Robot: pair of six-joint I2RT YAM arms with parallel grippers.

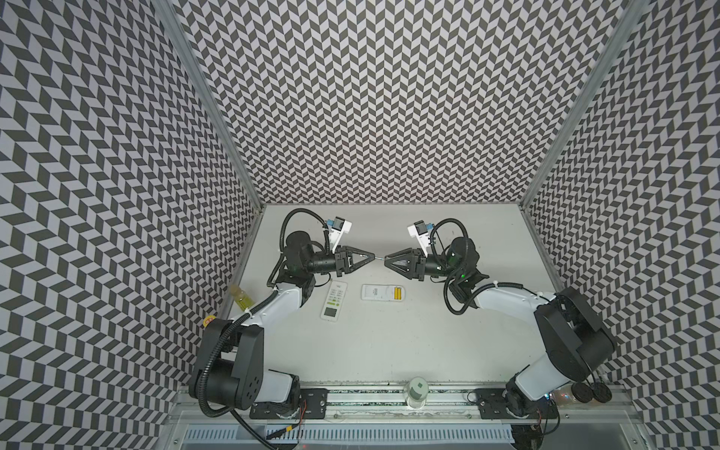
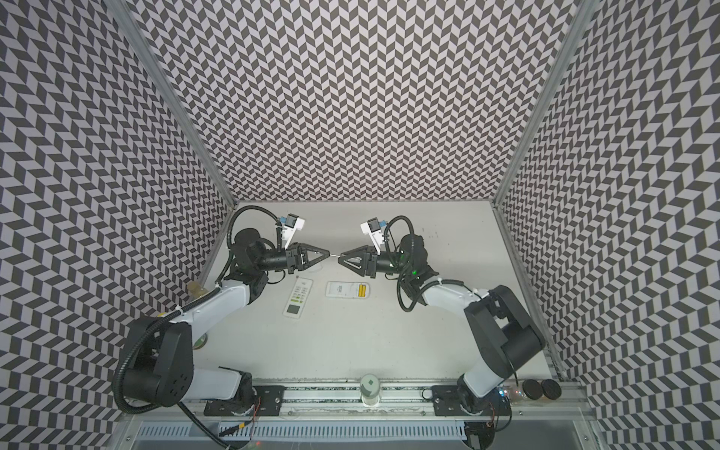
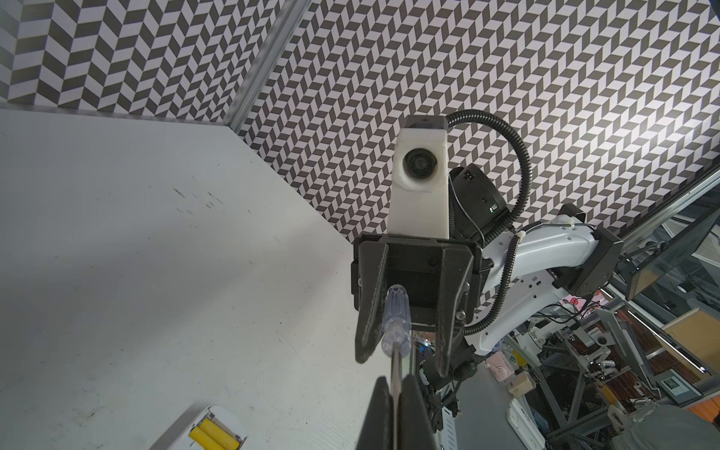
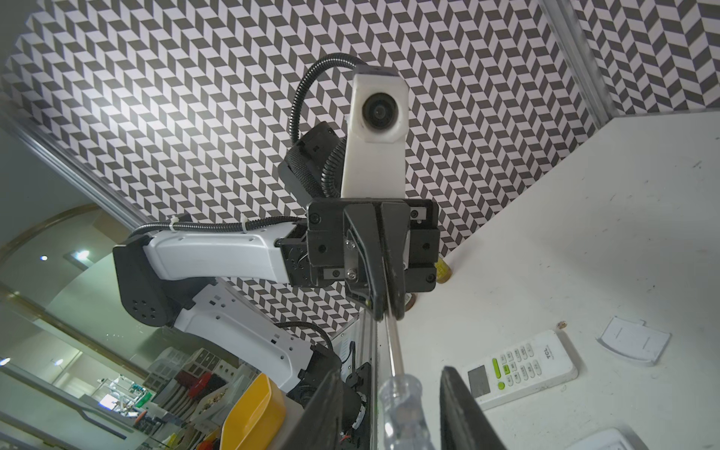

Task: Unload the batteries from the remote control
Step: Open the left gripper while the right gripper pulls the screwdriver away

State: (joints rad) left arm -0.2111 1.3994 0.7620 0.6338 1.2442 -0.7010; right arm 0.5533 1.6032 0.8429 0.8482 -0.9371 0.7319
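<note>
Left gripper (image 3: 394, 389) is clamping the clear-handled steel screwdriver (image 3: 396, 315) by its shaft, presenting the handle to the right gripper (image 3: 403, 364), jaws loosely parted.

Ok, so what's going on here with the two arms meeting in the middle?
The arms are sharing a screwdriver above the table. The left gripper is clamped on its metal shaft; the right gripper has its jaws open around the clear handle, not gripping yet. Below, one remote lies face down, battery bay uncovered, with two yellow batteries inside. A second remote lies face up beside it, and a loose cover rests on the table.
</note>
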